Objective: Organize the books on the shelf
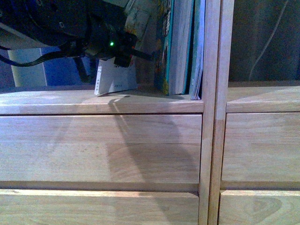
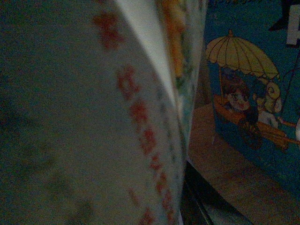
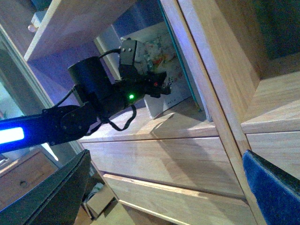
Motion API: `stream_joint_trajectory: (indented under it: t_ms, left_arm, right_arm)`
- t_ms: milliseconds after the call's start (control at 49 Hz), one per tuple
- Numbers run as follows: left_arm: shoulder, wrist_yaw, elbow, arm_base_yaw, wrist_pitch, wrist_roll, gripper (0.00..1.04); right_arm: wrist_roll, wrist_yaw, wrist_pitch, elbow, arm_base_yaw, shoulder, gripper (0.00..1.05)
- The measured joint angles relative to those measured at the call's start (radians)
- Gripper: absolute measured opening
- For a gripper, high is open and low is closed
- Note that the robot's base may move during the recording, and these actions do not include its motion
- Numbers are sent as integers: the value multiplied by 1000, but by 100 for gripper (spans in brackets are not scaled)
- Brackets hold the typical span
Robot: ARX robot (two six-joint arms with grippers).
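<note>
My left gripper is shut on the white-and-red-edged paperback, whose lower edge rests on the board of the shelf inside a cubby. To its right the thick teal paperback and the thin pale bluish book stand upright against the divider. In the left wrist view the white paperback fills the left side, with the teal cover's cartoon art close beside it. In the right wrist view my right gripper is open and empty before the drawer fronts, below the left arm.
A vertical wooden divider closes the cubby on the right, with another cubby beyond it. Plain drawer fronts lie below the board. Behind the open cubby stands a white and blue object.
</note>
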Motion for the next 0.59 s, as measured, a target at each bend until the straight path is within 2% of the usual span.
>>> stream_joint_trajectory:
  t_ms: [286,592]
  left_arm:
    - [102,-83,111,-44,14,24,19]
    - [123,-114,143,-68,11,28,19]
  right_arm:
    - [0,0,0,0,0,0,98]
    - [0,0,0,0,0,0,98]
